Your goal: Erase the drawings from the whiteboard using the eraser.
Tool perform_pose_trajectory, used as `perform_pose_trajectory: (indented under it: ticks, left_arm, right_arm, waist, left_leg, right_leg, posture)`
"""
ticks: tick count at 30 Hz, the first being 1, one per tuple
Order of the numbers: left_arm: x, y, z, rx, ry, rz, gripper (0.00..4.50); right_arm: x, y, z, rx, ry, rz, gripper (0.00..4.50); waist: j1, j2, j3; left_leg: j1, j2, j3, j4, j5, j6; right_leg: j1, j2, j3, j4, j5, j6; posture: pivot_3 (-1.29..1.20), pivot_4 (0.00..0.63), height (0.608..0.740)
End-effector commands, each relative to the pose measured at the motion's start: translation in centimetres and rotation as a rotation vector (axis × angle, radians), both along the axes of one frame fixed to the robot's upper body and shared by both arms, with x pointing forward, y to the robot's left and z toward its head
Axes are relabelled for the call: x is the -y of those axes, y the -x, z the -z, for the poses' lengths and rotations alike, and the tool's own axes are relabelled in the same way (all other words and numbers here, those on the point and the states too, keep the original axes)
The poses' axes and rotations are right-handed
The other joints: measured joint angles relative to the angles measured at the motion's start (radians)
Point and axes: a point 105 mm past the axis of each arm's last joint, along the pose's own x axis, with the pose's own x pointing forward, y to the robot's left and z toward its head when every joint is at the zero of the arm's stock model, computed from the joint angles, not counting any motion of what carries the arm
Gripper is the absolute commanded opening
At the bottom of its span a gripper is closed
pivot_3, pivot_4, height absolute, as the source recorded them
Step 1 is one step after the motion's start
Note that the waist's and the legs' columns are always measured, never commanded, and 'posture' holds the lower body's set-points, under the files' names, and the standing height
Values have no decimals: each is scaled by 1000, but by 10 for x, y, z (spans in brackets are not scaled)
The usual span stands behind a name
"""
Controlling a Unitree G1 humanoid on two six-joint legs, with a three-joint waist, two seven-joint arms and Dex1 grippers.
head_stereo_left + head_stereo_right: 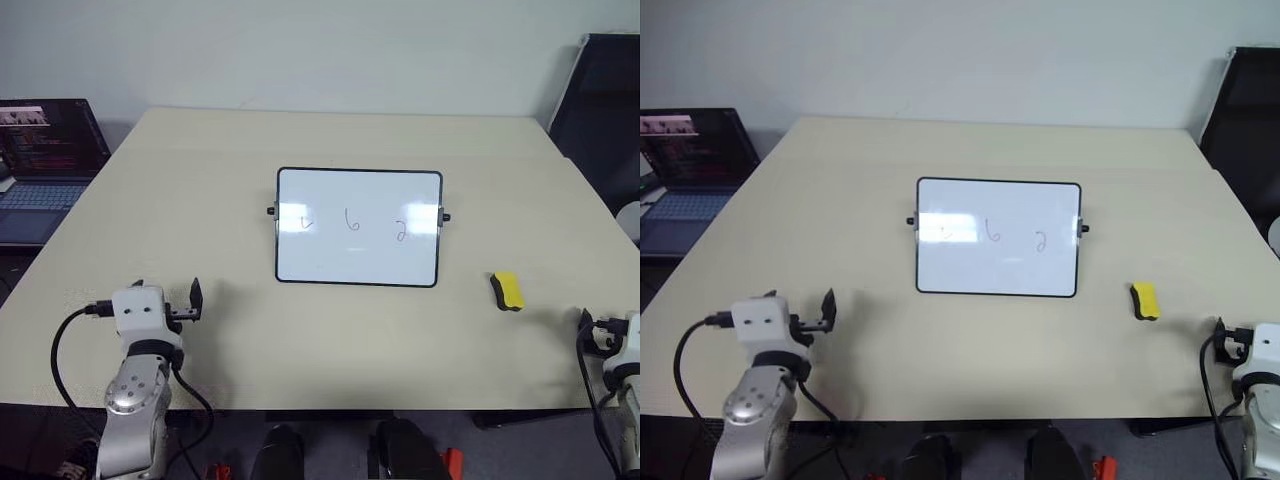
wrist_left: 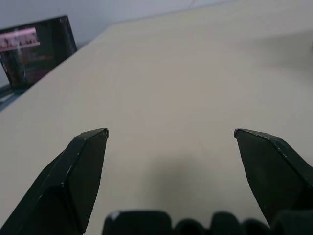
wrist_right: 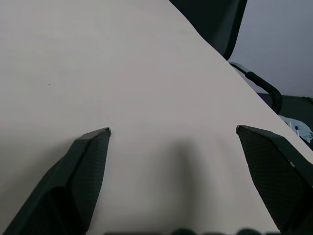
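While the whiteboard (image 1: 358,228) stands tilted back at the middle of the beige table (image 1: 300,330), treat it as your reference for everything else. You see the drawings (image 1: 352,222) as three thin dark squiggles in a row across the board's upper half, with bright glare patches over the outer two. The board's black frame is intact and a small black knob projects from each side edge. You find the eraser (image 1: 507,291) lying flat on the table to the right of the whiteboard and slightly nearer the robot than the board's lower edge, apart from the frame, yellow face up. You find the left gripper (image 1: 165,297) near the table's front edge, to the left of the whiteboard and well apart from it; in the left wrist view its two black fingers (image 2: 78,176) stand wide apart with bare tabletop between them, gripping nothing. You find the right gripper (image 3: 173,132) at the table's front right corner, to the right of the whiteboard and beyond the eraser, not touching it; in the right wrist view its jaws are likewise spread wide over bare tabletop and empty. A laptop (image 1: 45,160) with a lit screen sits off the table's left side, far left of the whiteboard, and a dark chair (image 1: 605,110) stands beyond the table's far right corner.
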Motion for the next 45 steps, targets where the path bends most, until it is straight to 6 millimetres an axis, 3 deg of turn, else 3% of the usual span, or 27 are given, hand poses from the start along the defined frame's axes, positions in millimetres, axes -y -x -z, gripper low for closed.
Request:
perform_pose_trajectory:
  ticks: [1, 7, 12, 16, 19, 22, 31, 37, 40, 45]
  left_arm:
    - [-7, 2, -12, 41, -26, -27, 4500]
    - [-12, 3, -9, 28, -22, -43, 4500]
    - [-21, 0, -30, 110, -14, 31, 4500]
    - [-7, -10, -49, 139, -63, 225, 4500]
    - [-4, -16, -61, 131, -99, 348, 4500]
    - [8, -20, -78, 120, -123, 527, 4500]
    - [73, -19, -112, -75, -215, 1149, 4500]
    - [114, -23, -120, -131, -220, 1460, 4500]
    - [142, -24, -114, -170, -244, 1629, 4500]
    - [166, -12, -111, -226, -296, 1857, 4500]
  right_arm:
    - [6, 0, -21, 60, 26, 16, 4478]
    - [-2, 1, -27, 82, 12, 14, 4478]
    - [-19, -12, -50, 175, -15, -21, 4478]
    - [-37, -20, -74, 225, 44, -76, 4478]
    - [-54, -23, -71, 177, 38, -132, 4478]
    - [-83, -26, -73, 125, 35, -270, 4478]
    - [-132, -30, -95, 12, -96, -492, 4478]
    - [-135, -33, -112, -12, -175, -433, 4478]
    - [-141, -34, -105, -60, -240, -409, 4478]
    - [-132, -35, -91, -99, -324, -302, 4478]
  waist:
    - [0, 0, 0]
    - [0, 0, 0]
    - [-2, 0, 0]
    - [0, 0, 0]
    - [2, 0, 0]
    - [3, 0, 0]
    - [1, 0, 1]
    - [3, 0, 1]
    - [4, 0, 1]
    - [1, 0, 2]
  left_leg:
    - [0, 0, 0, 0, 0, 0]
    - [0, 0, 1, 3, 0, 0]
    - [-1, 0, 1, 1, 0, 0]
    - [-2, 0, 1, 1, 0, 0]
    - [-2, 0, 1, 0, 0, 0]
    - [-2, 0, 1, -1, 0, 0]
    - [-3, 1, 2, -2, 0, 0]
    - [-5, 1, 2, -2, 0, 0]
    - [-5, 1, 1, -2, 0, 0]
    - [-6, 1, 1, -2, 0, 0]
  right_leg:
    - [0, 0, 0, 0, 0, 0]
    - [0, 0, 1, -1, 0, 0]
    - [-1, 0, 1, 0, 0, 0]
    - [-2, 0, 1, -1, 0, 0]
    - [-2, 0, 1, -1, 0, 0]
    - [-3, 0, 1, -1, 0, 0]
    - [-4, 0, 1, 0, 0, 0]
    - [-5, 0, 1, 0, 0, 0]
    - [-5, 1, 0, 0, 0, 0]
    - [-5, 1, 1, 0, 0, 0]
  posture:
    - [0, 150, 740]
    - [0, 150, 740]
    - [0, 150, 740]
    - [0, 150, 740]
    - [0, 150, 740]
    - [0, 150, 740]
    - [0, 150, 740]
    - [0, 150, 740]
    - [0, 150, 740]
    - [0, 150, 740]
